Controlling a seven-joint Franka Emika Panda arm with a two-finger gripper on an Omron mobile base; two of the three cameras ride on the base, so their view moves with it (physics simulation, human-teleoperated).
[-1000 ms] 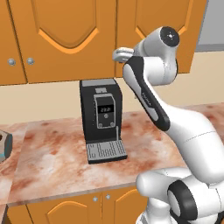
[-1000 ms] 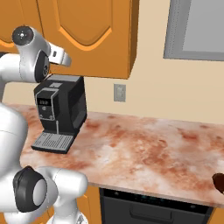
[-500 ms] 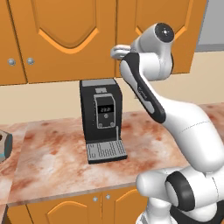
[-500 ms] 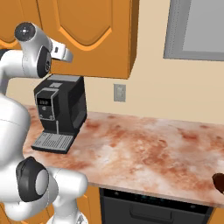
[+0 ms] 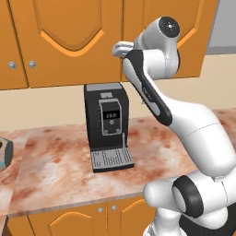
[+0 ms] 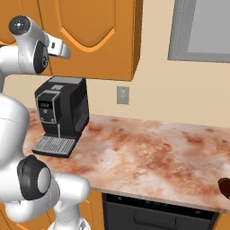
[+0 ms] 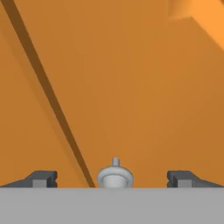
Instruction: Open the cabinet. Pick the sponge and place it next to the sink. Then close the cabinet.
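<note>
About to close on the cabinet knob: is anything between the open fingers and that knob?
Nothing visible stands in the way. In the hand view the round silver knob sits centred between the two spread fingertips of the gripper, with only the bare orange cabinet door behind it. The door is shut.

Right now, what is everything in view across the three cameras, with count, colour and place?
cabinets: several, orange, on the wall above the counter and under it, doors shut.
knob: one, silver, on the cabinet door, between the open jaws.
coffee machine: one, black, on the counter against the wall.
counter: one, mottled reddish marble.
wall outlet: one, pale grey, right of the coffee machine.
gripper: one, dark tips, open around the knob, not closed on it.
</note>
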